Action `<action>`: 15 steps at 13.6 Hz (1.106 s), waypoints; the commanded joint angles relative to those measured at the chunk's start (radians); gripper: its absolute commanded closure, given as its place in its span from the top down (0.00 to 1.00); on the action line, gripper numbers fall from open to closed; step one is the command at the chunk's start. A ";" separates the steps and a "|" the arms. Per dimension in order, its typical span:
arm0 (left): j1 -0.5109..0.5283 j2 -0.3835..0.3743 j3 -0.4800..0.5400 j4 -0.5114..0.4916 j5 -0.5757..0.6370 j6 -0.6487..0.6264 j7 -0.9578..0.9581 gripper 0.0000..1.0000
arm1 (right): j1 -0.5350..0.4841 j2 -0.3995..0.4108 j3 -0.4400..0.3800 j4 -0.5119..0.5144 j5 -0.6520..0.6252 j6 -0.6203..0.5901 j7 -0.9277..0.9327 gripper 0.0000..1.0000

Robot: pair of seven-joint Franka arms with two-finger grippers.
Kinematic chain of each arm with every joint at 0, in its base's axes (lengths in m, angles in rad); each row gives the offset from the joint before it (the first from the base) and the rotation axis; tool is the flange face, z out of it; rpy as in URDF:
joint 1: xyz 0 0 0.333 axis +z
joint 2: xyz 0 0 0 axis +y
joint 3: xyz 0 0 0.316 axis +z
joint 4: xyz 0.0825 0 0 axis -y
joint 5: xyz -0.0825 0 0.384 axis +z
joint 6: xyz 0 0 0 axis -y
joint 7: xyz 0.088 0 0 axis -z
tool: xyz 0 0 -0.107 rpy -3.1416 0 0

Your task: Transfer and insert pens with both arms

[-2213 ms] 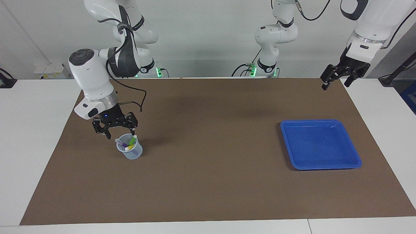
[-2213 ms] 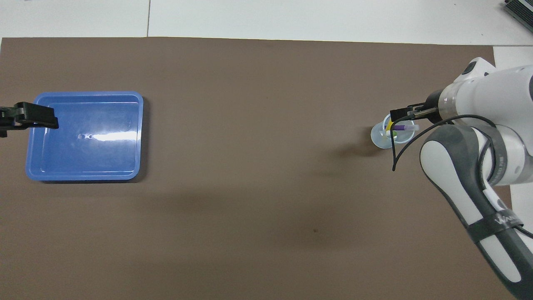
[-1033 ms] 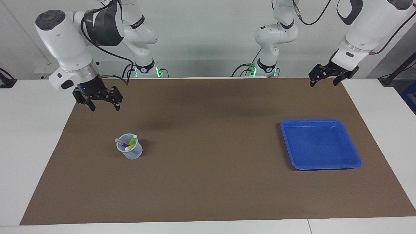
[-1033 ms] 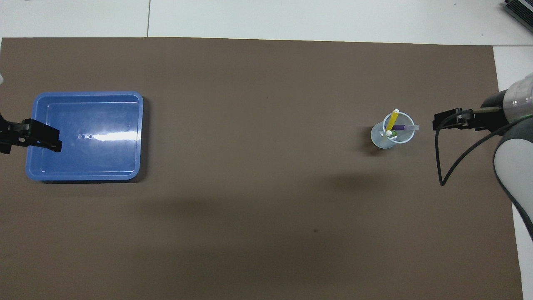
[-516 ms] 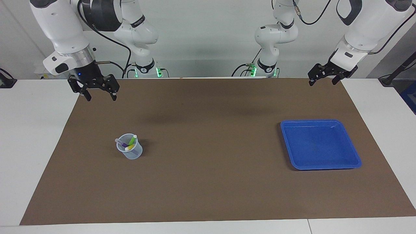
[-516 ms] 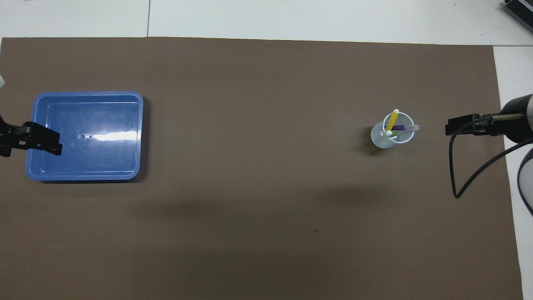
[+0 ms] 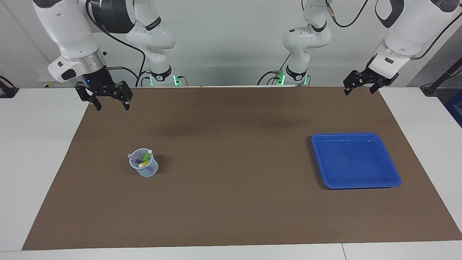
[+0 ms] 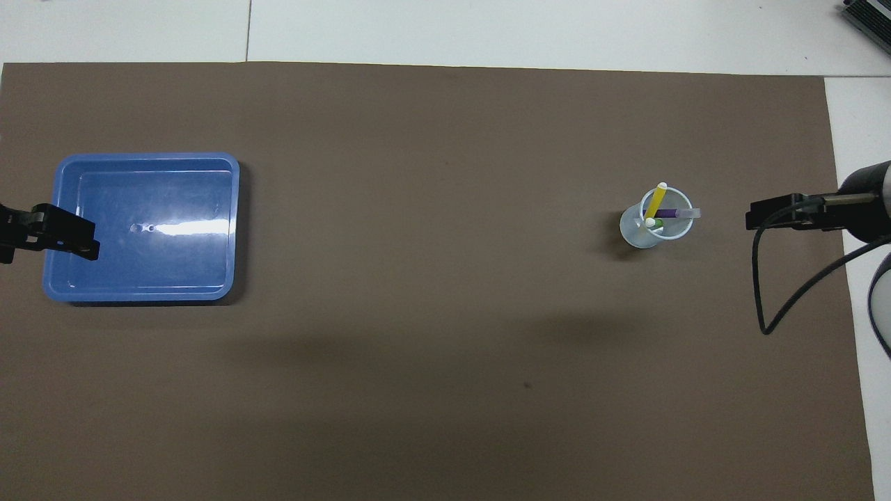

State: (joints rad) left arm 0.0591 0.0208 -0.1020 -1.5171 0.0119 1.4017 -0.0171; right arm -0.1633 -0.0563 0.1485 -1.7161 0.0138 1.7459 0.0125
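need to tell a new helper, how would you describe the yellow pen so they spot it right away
On the brown mat, find the clear cup toward the right arm's end. Three pens lean in it; the yellow pen is the only yellow one, beside purple and green.

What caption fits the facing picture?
Three pens stand in a cup, blue tray bare, both grippers raised and open.

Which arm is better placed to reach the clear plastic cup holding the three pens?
The right arm: the right claw, open, hangs at the clear plastic cup's end; the left claw waits at the blue square tray's end.
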 commanded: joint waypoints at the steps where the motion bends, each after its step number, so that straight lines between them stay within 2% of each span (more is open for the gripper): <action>1: -0.005 -0.029 0.004 -0.029 0.002 -0.006 0.002 1.00 | -0.015 -0.005 0.011 0.016 -0.012 -0.011 0.011 1.00; 5: -0.005 -0.029 0.004 -0.029 0.002 -0.006 0.002 1.00 | -0.018 -0.004 0.002 0.033 0.003 -0.034 0.009 1.00; 8: -0.005 -0.029 0.004 -0.029 0.002 -0.006 0.002 1.00 | -0.018 0.024 0.000 0.105 0.003 -0.118 0.007 1.00; 15: -0.005 -0.029 0.004 -0.029 0.002 -0.006 0.002 1.00 | -0.013 0.024 0.002 0.115 0.006 -0.152 0.006 1.00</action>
State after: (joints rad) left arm 0.0590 0.0207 -0.1032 -1.5172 0.0119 1.4008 -0.0171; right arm -0.1647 -0.0485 0.1392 -1.6302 0.0142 1.6203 0.0125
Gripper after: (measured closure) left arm 0.000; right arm 0.000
